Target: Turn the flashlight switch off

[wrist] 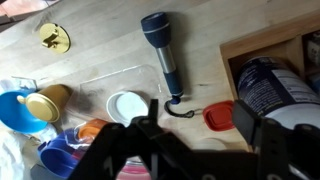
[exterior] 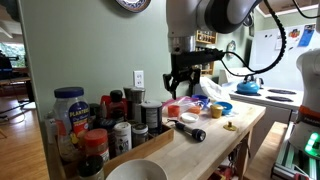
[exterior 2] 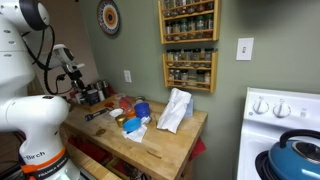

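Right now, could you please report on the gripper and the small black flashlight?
Gripper open, empty, above the wooden countertop. Small black cylindrical flashlight lying on it, untouched. White round lid and red lid close beside its tail.

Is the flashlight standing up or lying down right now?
Lying down: the flashlight rests lengthwise on the wooden countertop, its side showing.

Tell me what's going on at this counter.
A robot arm hangs over the wooden counter with its jaws open and empty. The flashlight lies on its side on the wood below them, untouched, with jars crowding one end of the counter. Nothing is gripped or pressed yet, and it is impossible to tell whether the light is on.
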{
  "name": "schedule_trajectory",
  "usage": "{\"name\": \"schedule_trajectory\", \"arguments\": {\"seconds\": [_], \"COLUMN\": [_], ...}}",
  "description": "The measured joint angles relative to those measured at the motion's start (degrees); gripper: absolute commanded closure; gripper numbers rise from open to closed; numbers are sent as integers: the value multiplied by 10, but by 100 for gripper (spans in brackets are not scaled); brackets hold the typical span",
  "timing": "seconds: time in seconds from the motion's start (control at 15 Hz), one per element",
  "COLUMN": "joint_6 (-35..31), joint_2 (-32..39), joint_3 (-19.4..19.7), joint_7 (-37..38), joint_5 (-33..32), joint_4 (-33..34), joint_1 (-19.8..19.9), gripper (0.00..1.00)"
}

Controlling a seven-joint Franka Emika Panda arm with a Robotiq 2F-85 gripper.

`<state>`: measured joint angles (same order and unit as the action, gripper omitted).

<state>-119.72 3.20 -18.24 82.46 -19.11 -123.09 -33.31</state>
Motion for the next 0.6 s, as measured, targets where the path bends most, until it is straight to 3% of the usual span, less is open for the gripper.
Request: {"name": "schedule_trajectory", "arguments": {"seconds": [0.2,0.6], "joint_6": [-2,-29], "joint_2": [-32,-71], "joint_3": [-13,-28], "joint_7": [-70,-283], "joint_5": [4,65], "joint_4": [-4,-6], "joint_1": [12,36], "gripper": [0,0]}}
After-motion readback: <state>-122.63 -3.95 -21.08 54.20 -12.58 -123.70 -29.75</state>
